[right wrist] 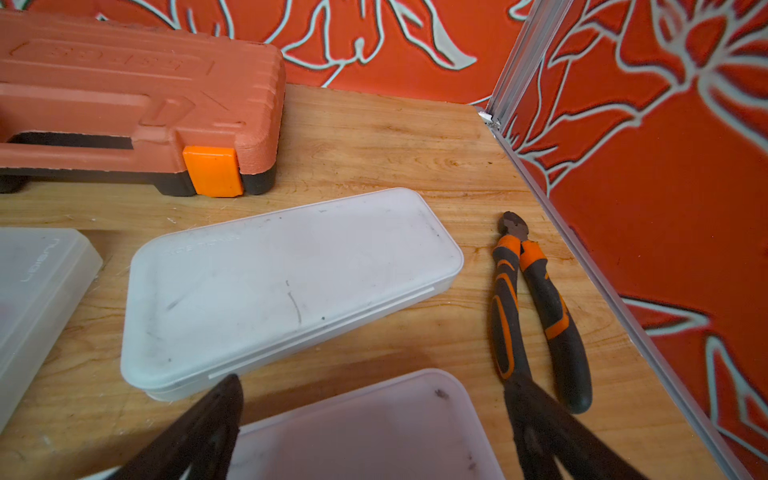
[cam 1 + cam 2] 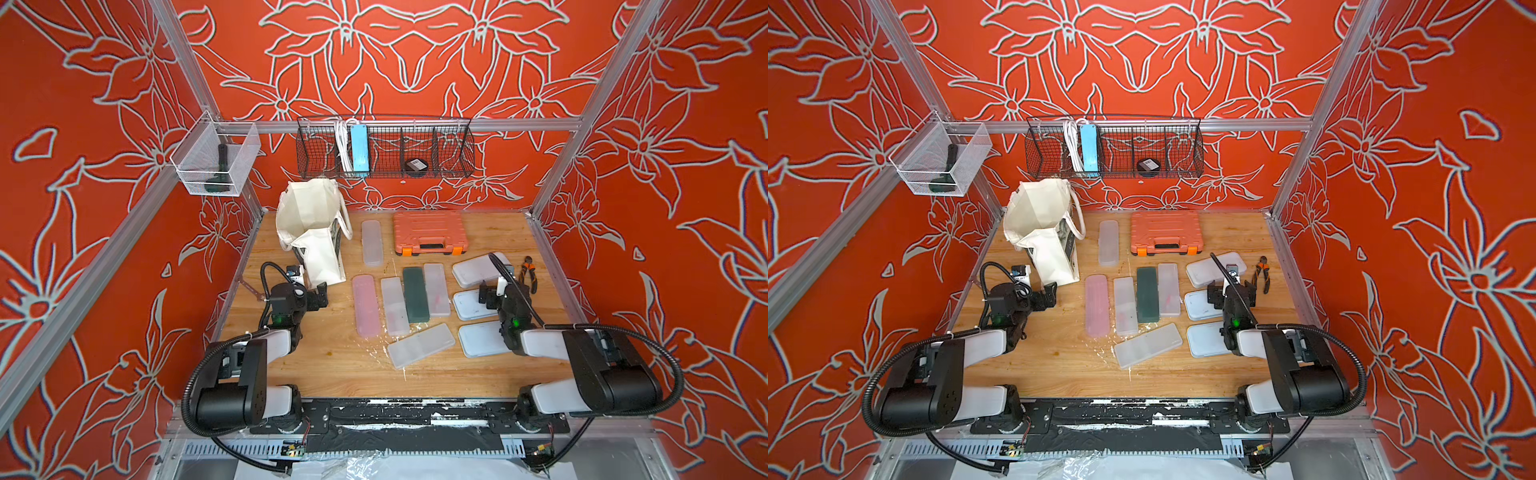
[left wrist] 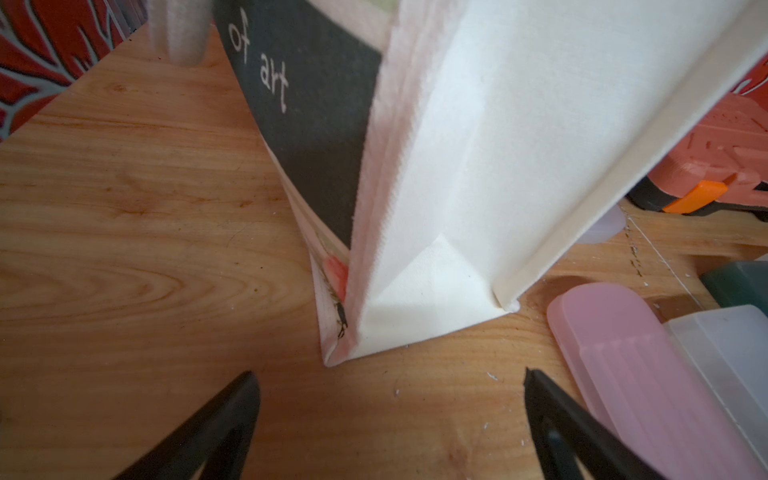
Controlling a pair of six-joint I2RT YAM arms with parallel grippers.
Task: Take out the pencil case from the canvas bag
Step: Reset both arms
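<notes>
The cream canvas bag point(image 2: 311, 224) point(image 2: 1042, 220) stands upright at the back left of the wooden table, mouth open, handles drooping. Only cloth shows inside it; the pencil case is hidden. The bag's lower corner point(image 3: 436, 291), with white lettering on one face, fills the left wrist view. My left gripper point(image 2: 318, 297) point(image 3: 389, 376) is open just in front of that corner, low over the wood and holding nothing. My right gripper point(image 2: 503, 291) point(image 1: 374, 382) is open above a flat white box point(image 1: 374, 432) on the right side, also holding nothing.
Several flat plastic boxes lie mid-table, among them a pink one point(image 2: 365, 305) and a dark green one point(image 2: 415, 295). An orange tool case point(image 2: 430, 232) sits at the back. Pliers point(image 2: 530, 272) lie near the right wall. A wire basket point(image 2: 384, 147) and a mesh bin point(image 2: 216, 160) hang above.
</notes>
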